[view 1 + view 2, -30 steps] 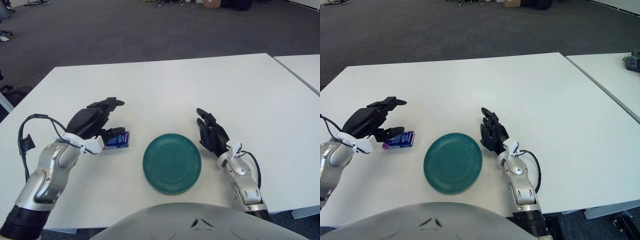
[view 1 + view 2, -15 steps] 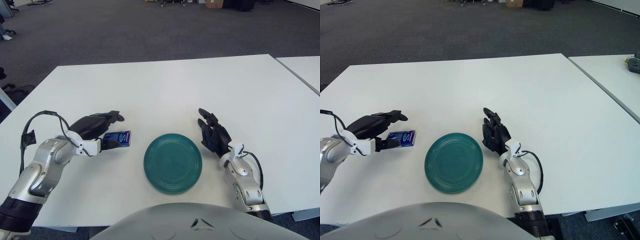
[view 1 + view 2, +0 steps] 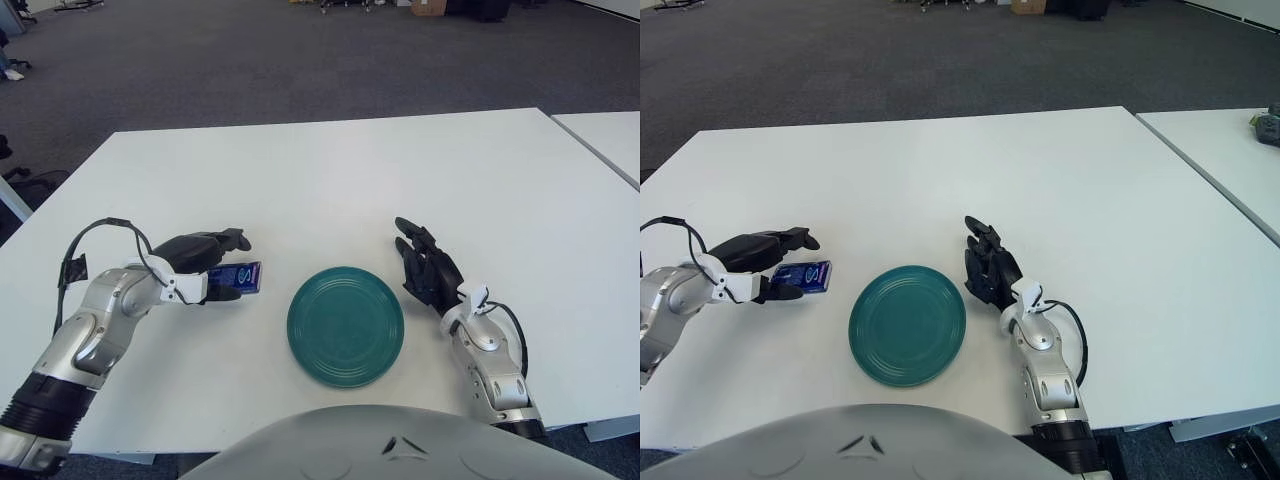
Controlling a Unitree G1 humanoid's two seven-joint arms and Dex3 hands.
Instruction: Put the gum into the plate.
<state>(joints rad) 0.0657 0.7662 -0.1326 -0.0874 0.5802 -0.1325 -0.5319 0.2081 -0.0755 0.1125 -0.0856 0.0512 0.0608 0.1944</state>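
The gum [image 3: 238,276] is a small blue and purple pack lying flat on the white table [image 3: 330,180], left of the plate. The plate [image 3: 345,325] is round, dark green and has nothing on it. It sits near the table's front edge. My left hand [image 3: 228,264] is low over the gum. Its fingers reach past the far side and its thumb lies at the near side, with a gap still showing around the pack. My right hand [image 3: 425,265] rests on the table just right of the plate, fingers relaxed and holding nothing.
A second white table [image 3: 610,135] stands to the right across a narrow gap, with a small dark object [image 3: 1268,125] on it. Grey carpet lies beyond the table's far edge. A black cable [image 3: 95,240] loops off my left forearm.
My left hand has dropped from above the gum to table level and flattened around the pack. The gum, the plate and my right hand have stayed in place.
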